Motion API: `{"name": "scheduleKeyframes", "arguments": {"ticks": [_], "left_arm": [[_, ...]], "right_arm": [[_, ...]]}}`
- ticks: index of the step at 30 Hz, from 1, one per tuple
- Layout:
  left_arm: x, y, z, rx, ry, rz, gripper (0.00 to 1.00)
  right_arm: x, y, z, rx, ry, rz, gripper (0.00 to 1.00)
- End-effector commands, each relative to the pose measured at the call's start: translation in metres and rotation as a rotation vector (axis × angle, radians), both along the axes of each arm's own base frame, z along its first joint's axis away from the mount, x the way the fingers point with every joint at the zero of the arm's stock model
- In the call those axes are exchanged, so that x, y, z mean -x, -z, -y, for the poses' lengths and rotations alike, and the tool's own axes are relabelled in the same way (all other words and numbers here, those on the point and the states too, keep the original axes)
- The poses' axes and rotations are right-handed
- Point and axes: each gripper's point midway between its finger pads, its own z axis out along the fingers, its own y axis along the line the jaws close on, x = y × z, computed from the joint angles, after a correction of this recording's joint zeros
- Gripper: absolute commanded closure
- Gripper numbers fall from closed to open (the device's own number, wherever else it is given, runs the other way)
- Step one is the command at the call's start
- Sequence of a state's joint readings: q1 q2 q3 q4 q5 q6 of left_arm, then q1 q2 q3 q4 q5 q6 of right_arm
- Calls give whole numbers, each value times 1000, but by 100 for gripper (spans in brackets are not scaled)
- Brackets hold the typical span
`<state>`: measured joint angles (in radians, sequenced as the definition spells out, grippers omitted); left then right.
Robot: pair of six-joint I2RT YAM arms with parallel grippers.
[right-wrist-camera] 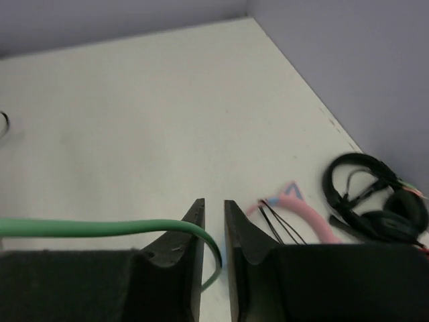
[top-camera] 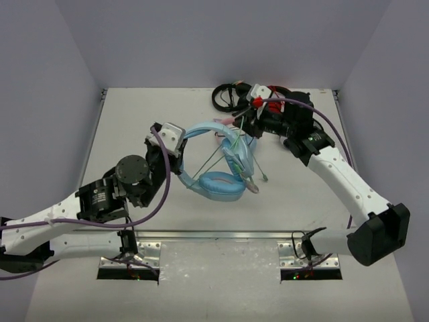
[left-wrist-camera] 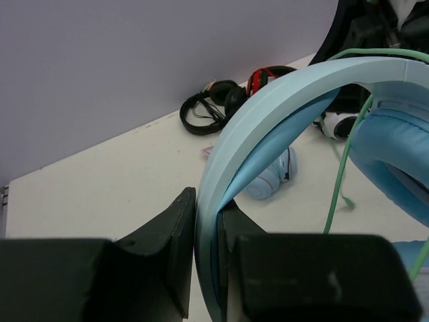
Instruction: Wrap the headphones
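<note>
The light blue headphones [top-camera: 221, 184] are held up off the table at its middle, one padded cup low and facing the front. My left gripper [top-camera: 175, 151] is shut on their plain blue headband [left-wrist-camera: 268, 114], which fills the gap between the fingers in the left wrist view [left-wrist-camera: 206, 201]. The thin green cable [top-camera: 213, 159] runs taut across the headphones up to my right gripper [top-camera: 242, 124]. In the right wrist view that gripper [right-wrist-camera: 214, 208] is closed to a narrow gap, with the cable [right-wrist-camera: 100, 228] curving over one finger and down into the gap. The cable's plug end [top-camera: 266, 178] hangs free.
A black pair of headphones [top-camera: 226, 97] lies at the back wall, also in the right wrist view [right-wrist-camera: 375, 194]. The pink-and-blue cat-ear pair [right-wrist-camera: 301, 211] lies under the right gripper. A white-and-black pair [left-wrist-camera: 338, 124] is behind the held headband. Purple walls close three sides.
</note>
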<state>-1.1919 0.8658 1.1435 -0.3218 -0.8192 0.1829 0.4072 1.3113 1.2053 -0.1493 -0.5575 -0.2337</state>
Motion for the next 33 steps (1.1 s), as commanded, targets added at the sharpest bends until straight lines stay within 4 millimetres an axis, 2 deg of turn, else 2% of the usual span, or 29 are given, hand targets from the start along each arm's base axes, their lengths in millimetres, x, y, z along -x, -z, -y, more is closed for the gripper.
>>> {"name": "scheduleKeyframes", "arguments": {"ticks": [1,3,4,5,6,7,8,9,10,14,18,20,21,23,25,28,31,33], "left_arm": [[19,-73,4,320,110,41,100],[18,-78,0,343,90,33,100],[18,-84,-2,362,82,34,100],[17,-87,-6,376,62,35,100],[17,-90,-7,391,54,35,100],[17,-97,-10,420,46,43,100],[17,-101,-11,437,47,47,100],[17,-106,-12,459,47,50,100],[17,-111,-11,471,51,54,100],[17,-133,-17,587,27,61,100],[14,-150,-26,673,-13,88,100],[11,-158,-36,724,-67,98,100],[9,-161,-38,742,-91,101,100],[4,-163,-57,789,-201,109,100],[2,-161,-68,780,-281,110,100],[-1,-156,-83,786,-394,110,100],[-3,-158,-91,782,-460,116,100],[-8,-159,-88,769,-495,120,100]], "right_arm": [[27,-60,-25,-307,-179,88,80],[39,-63,-33,-397,-251,12,77],[42,-73,-36,-440,-288,54,76],[44,-73,-40,-466,-315,34,76],[41,-62,-45,-503,-328,-64,76],[44,-69,-48,-532,-369,-33,76],[43,-64,-51,-548,-385,-53,76],[46,-57,-56,-581,-404,-128,76],[41,-50,-61,-601,-431,-115,76],[37,-22,-80,-662,-471,-229,84],[41,2,-102,-665,-477,-258,80],[42,15,-110,-649,-474,-287,77],[44,21,-111,-644,-470,-299,76],[48,35,-113,-635,-458,-322,75],[54,44,-113,-626,-451,-327,76],[67,68,-111,-608,-426,-355,80],[85,89,-107,-609,-412,-368,79],[97,101,-108,-612,-424,-389,83]]}}
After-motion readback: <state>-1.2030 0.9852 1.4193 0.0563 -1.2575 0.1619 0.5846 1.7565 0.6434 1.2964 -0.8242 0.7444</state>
